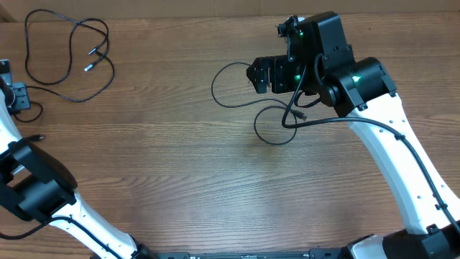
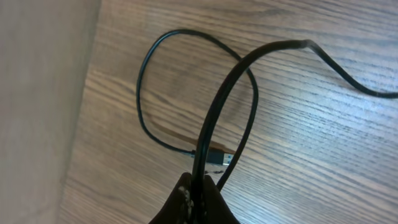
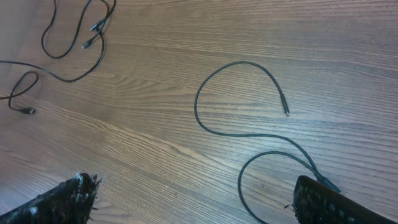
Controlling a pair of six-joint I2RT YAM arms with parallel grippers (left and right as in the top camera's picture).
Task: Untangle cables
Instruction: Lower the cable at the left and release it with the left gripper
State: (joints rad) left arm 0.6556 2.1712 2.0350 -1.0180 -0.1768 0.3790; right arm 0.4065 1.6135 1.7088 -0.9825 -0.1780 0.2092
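The cables lie in two places on the table [image 1: 165, 165]. One bunch [image 1: 68, 54] sprawls in loose, overlapping loops at the far left corner, with two silver plug tips [image 1: 90, 52] lying close together inside it. A single cable [image 1: 215, 93] sits apart, right of the middle. It curls out in an open arc and doubles back into a second, smaller loop nearer me. One bare tip [image 3: 287, 114] rests on the wood, and the other end runs in under the right gripper [image 3: 194, 180].

That gripper hangs over the single cable with its jaws spread wide and nothing between them. The cable passes well below its right-hand finger [image 3: 329, 202], and they do not touch.

At the left edge, the left gripper [image 2: 198, 190] is pinched tight on a black strand [image 2: 214, 112]. The strand rises from the fingers and bends away to the right. Behind it a thinner loop lies flat, and a small plug [image 2: 221, 155] rests just ahead of the fingertips.
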